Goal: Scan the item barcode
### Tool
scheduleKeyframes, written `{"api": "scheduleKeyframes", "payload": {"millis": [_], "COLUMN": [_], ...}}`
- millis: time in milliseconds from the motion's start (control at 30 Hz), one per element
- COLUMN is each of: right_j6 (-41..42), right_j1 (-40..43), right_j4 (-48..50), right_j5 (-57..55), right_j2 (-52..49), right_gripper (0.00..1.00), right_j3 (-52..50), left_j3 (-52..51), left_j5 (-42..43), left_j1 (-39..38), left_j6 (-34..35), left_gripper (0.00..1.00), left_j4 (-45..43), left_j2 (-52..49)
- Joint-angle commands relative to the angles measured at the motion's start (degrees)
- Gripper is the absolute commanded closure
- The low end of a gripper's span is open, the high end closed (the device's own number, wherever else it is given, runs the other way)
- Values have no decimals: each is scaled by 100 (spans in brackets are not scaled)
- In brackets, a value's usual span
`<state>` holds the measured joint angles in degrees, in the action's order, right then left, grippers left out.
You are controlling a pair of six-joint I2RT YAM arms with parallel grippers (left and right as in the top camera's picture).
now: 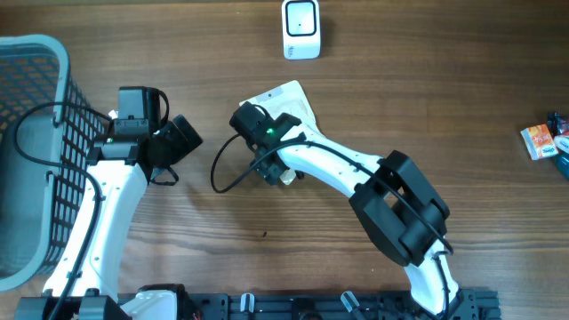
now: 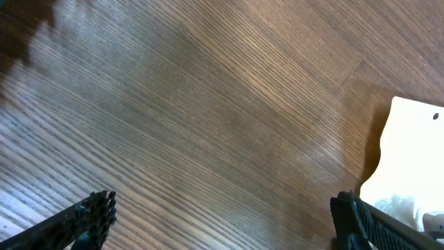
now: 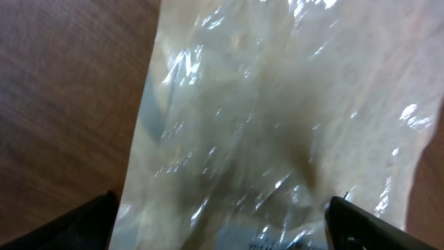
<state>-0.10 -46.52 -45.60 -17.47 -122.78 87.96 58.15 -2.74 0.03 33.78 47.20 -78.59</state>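
Observation:
The item, a cream plastic packet [image 1: 292,100], lies on the wooden table, partly covered by my right gripper [image 1: 267,147]. It fills the right wrist view as a glossy, crinkled packet [image 3: 277,125]. The right gripper [image 3: 222,232] stands open over it, one dark finger at each side of the wrapper, and nothing is gripped. No barcode shows clearly. A white scanner [image 1: 301,29] stands at the table's far edge. To the left of the packet my left gripper [image 1: 182,138] hangs open over bare wood [image 2: 222,222], with the packet's edge [image 2: 409,153] at its right.
A blue-grey wire basket [image 1: 40,133] stands at the left edge of the table. Small colourful boxes [image 1: 544,140] lie at the far right edge. A black cable [image 1: 220,169] loops between the two arms.

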Motion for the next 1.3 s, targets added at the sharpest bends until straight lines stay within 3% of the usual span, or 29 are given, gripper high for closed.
{"api": "scheduleKeyframes", "payload": {"millis": [0, 33, 67, 100, 133, 167, 200, 367, 500, 667, 833, 867, 900, 1000, 1033, 1133, 1267], "right_j6": [9, 15, 26, 28, 39, 212, 221, 391, 313, 310, 640, 1045, 1373, 1875, 1849, 1676, 1290], "right_j1": [238, 310, 417, 507, 581, 763, 890, 1526, 2149, 2907, 2935, 2968, 2981, 2997, 2997, 3001, 3001], "right_j4": [426, 505, 533, 560, 608, 737, 743, -24, -546, -761, -527, -179, 96, 160, 133, -42, -291], "right_j5": [-345, -306, -111, 66, 177, 332, 588, 2026, 4343, 7412, 8317, 8511, 8430, 6874, 6363, 5121, 4769], "right_j2": [-166, -166, -166, -164, -164, -162, -162, 116, 688, 962, 767, 748, 748, 748, 748, 750, 750], "right_gripper": [4, 15, 36, 50, 58, 82, 95, 95, 95, 95, 95, 89, 66, 59, 46, 43, 38], "right_j3": [-573, -656, -697, -697, -697, -695, -647, 177, 745, 656, -122, -376, -503, -529, -529, -514, -487], "left_j3": [20, 20, 20, 20, 20, 20, 20, 20, 20, 20, 20, 20, 20, 20, 20, 20, 20], "left_j5": [-57, -57, -57, -57, -57, -57, -57, -57, -57, -57, -57, -57, -57, -57, -57, -57, -57], "left_j1": [24, 24, 24, 24, 24, 24, 24, 24, 24, 24, 24, 24, 24, 24, 24, 24, 24], "left_j6": [13, 13, 13, 13, 13, 13, 13, 13, 13, 13, 13, 13, 13, 13, 13, 13, 13], "left_gripper": [0, 0, 0, 0, 0, 0, 0, 0, 0, 0, 0, 0, 0, 0, 0, 0, 0], "left_j4": [0, 0, 0, -2, 0, 0, 0, 0, 0, 0, 0, -2, -2, -2, 0, -2, -2], "left_j2": [4, 4, 4, 4, 4, 4, 4, 4, 4, 4, 4, 4, 4, 4, 4, 4, 4]}}
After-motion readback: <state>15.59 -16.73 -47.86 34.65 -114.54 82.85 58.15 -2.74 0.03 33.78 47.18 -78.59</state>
